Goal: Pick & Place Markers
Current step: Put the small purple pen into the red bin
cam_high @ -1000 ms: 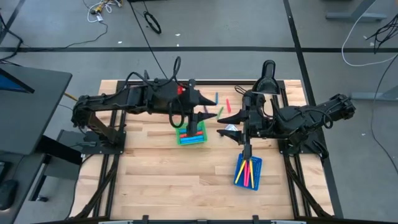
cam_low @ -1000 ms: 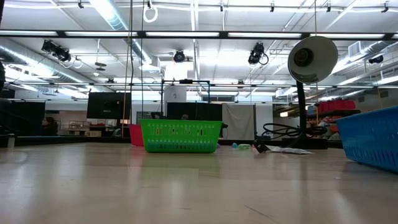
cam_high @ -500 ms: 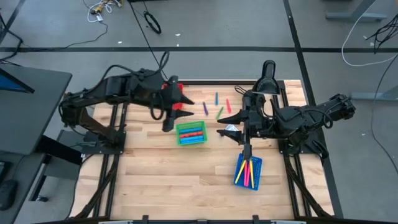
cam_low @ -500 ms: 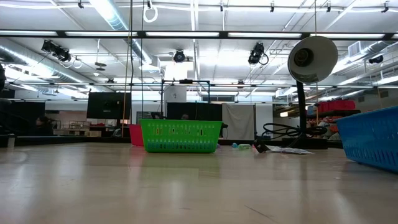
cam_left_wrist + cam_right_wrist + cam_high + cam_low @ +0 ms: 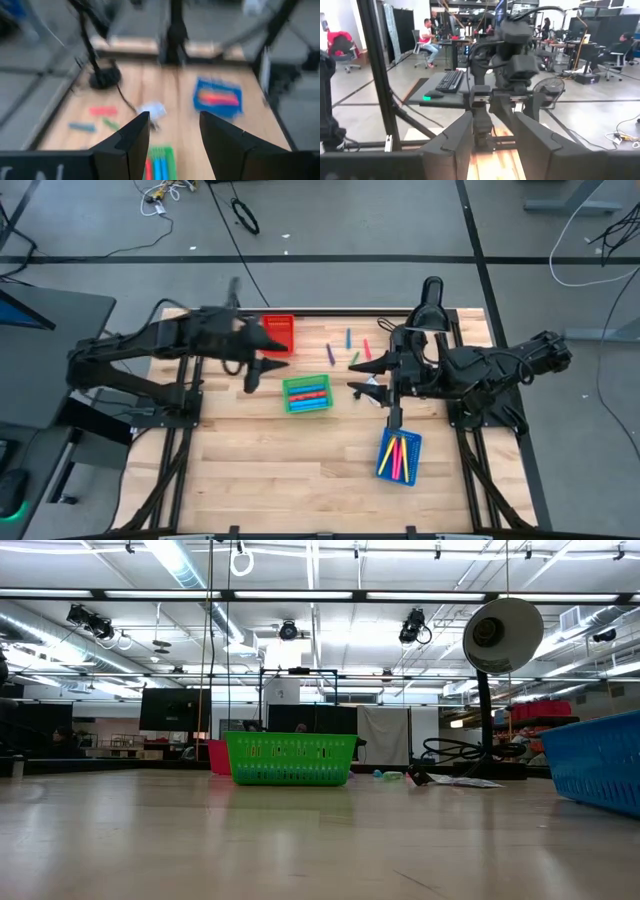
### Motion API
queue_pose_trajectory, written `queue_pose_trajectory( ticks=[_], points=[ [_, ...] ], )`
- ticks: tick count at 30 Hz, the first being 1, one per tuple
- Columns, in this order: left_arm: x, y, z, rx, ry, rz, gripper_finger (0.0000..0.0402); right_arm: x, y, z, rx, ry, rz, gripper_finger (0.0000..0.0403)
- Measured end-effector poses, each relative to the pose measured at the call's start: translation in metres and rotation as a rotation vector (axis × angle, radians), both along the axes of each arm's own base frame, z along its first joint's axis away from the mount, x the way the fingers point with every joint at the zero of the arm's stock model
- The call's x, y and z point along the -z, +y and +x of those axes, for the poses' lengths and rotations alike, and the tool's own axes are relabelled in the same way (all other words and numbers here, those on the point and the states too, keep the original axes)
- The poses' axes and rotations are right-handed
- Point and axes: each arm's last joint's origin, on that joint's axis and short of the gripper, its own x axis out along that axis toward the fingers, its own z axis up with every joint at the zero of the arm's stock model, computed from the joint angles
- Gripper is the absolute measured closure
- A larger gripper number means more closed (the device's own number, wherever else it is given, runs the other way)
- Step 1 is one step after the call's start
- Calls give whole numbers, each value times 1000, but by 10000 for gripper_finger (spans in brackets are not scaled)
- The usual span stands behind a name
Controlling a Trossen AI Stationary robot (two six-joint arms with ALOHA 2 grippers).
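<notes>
From above, my left gripper (image 5: 262,360) hangs beside the green tray (image 5: 307,394), near the red tray (image 5: 279,332), fingers apart and empty. The loose markers (image 5: 348,348) lie past the green tray, mostly pointing away from me, closer to the right gripper (image 5: 372,373). A second ago the left gripper was over the green tray; it has pulled back. Wrist views: both grippers' fingers (image 5: 131,145) (image 5: 454,145) stand apart, empty.

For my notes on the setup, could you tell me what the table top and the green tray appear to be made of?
Table top: looks like wood, light butcher-block style, with visible plank seams and grain under a low-sheen finish. Green tray: probably moulded plastic, uniformly bright green, with slotted, lattice-like walls, as seen in the low view.
</notes>
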Motion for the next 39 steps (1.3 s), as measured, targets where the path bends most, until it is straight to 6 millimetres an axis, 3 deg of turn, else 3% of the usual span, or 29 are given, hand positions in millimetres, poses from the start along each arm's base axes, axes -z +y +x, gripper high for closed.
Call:
queue_pose_trajectory(
  ticks=[3,12,20,27,32,39],
  points=[
    [8,1,-18,-81,-136,8,223,-1,-5,2,18,-12,7,258],
    [27,0,-58,-223,-308,-95,223,-2,-23,7,113,-35,103,253],
    [20,-4,-73,-123,-392,-114,215,4,-34,20,171,-37,185,181],
    [17,-5,-78,-88,-422,-132,149,12,-44,41,212,-82,326,134],
    [18,-6,-78,-89,-405,-149,115,29,-66,64,301,-37,426,131],
    [18,-6,-78,-94,-412,-185,116,29,-119,84,423,167,497,131]
  ],
)
